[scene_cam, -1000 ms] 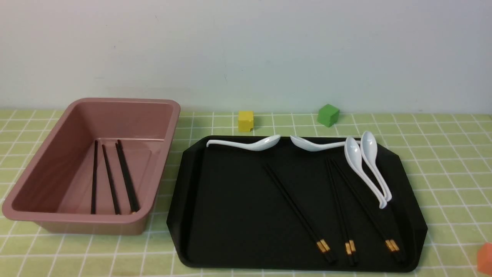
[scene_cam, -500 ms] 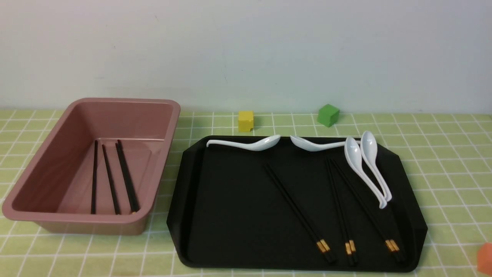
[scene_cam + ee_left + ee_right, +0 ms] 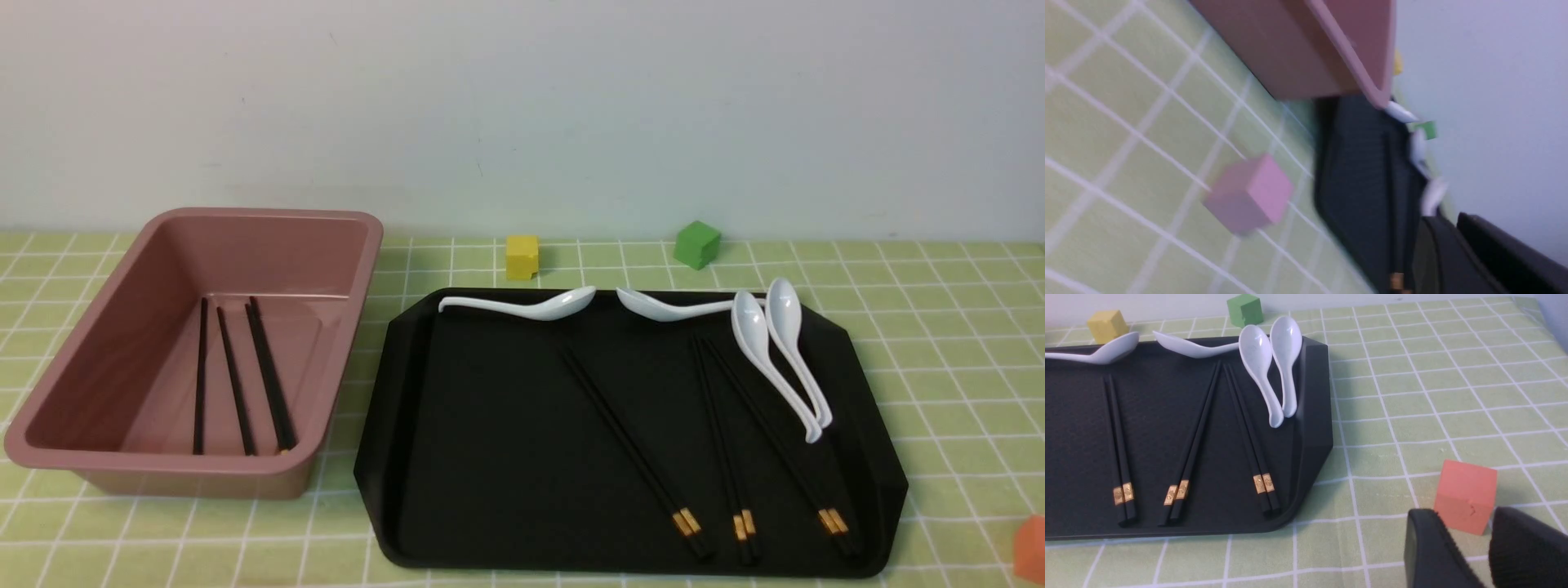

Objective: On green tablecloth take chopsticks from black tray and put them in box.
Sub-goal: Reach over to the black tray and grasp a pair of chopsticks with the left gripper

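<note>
On the green tablecloth (image 3: pixel 939 343), the black tray (image 3: pixel 457 457) sits just beside the box (image 3: pixel 106 359), on the robot's right of it. Three pairs of chopsticks (image 3: pixel 629 445) lie flat on the tray. Long axes run roughly near-to-far, gold-banded thick ends by the robot-side rim, thin tips toward the wall. Left and right pairs slant with tips leaning left; the middle pair runs almost straight, its tips close to the right pair's. Four sticks (image 3: pixel 235 384) lie in the box along its long side, same near-far heading. White spoons (image 3: pixel 749 318) sit along the tray's far edge and right side. Right end effector (image 3: pixel 1478 555) is low over the cloth, off the tray's near right corner, by an orange cube (image 3: pixel 1466 496), fingers apart. Left end effector (image 3: pixel 1447 222) is blurred, near a pink cube (image 3: pixel 1249 194) by the tray's near left side; its fingers are nearly together, holding nothing.
</note>
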`<action>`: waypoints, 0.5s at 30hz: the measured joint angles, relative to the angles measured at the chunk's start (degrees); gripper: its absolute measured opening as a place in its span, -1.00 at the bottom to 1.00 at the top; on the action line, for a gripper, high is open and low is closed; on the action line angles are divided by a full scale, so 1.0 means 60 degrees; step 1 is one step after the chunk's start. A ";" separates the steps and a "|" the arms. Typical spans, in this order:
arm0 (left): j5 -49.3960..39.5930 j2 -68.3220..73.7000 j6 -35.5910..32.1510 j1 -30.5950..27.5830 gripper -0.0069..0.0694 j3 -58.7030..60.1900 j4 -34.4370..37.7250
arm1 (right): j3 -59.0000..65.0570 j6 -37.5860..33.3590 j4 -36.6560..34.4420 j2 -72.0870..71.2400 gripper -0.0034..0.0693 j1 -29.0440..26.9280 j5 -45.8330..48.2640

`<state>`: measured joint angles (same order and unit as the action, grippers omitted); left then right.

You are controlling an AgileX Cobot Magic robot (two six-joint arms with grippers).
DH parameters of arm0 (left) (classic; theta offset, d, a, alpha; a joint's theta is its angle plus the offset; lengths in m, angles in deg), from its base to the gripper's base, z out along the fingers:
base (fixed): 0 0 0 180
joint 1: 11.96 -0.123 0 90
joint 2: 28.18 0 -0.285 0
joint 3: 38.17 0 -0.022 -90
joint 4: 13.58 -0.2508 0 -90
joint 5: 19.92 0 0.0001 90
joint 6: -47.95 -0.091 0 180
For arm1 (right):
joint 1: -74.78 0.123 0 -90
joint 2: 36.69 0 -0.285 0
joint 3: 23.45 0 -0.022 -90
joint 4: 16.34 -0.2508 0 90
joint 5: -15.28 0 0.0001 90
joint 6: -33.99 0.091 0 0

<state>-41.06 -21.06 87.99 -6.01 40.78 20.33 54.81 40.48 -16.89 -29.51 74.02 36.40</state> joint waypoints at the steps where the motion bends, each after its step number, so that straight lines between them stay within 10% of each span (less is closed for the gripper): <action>1: 0.0025 0.0000 0.0384 0.0000 -0.63 0.0000 0.0728 | 0.0000 0.0000 0.0000 0.0000 -0.25 0.0000 0.0000; 8: 0.0579 0.0000 0.0992 0.0000 -0.63 0.0000 0.4333 | 0.0000 0.0000 0.0000 0.0000 -0.25 0.0000 0.0000; 15: 0.0531 0.0234 -0.1956 0.0000 -0.62 -0.2121 0.5711 | 0.0000 0.0000 0.0000 0.0000 -0.25 0.0000 0.0000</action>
<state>-37.87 -19.66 76.26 -6.01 28.05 54.59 54.81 40.48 -16.89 -29.51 74.02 36.40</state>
